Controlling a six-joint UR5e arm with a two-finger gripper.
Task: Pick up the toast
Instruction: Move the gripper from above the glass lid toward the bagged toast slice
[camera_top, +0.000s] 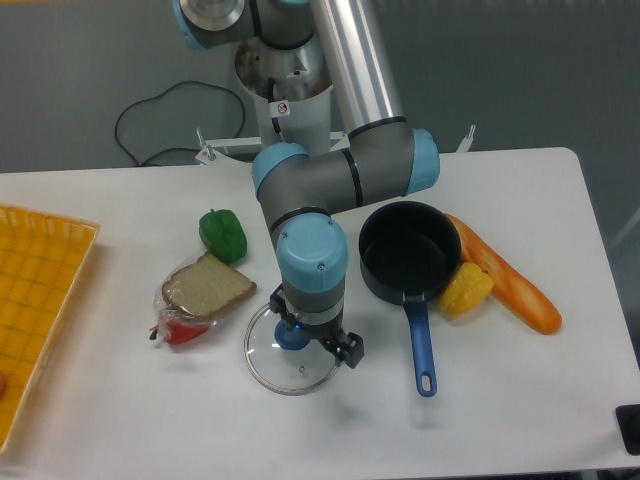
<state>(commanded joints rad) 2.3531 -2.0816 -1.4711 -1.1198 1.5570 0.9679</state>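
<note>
Toast (208, 287): left of centre in the frame, flat slice, tan face up, darker crust. It leans on a red pepper (183, 330) at its lower left, so it sits slightly tilted, not flush on the table (520, 400). Judged light, fairly stiff, crumbly at edges; best taken across two opposite crust edges, gently. Green pepper (223, 234) just above. Glass lid (290, 352) to its right; pincer (300, 345) hangs over it, fingers showing below the wrist, wide open. Pot (410, 262) further right.
</note>
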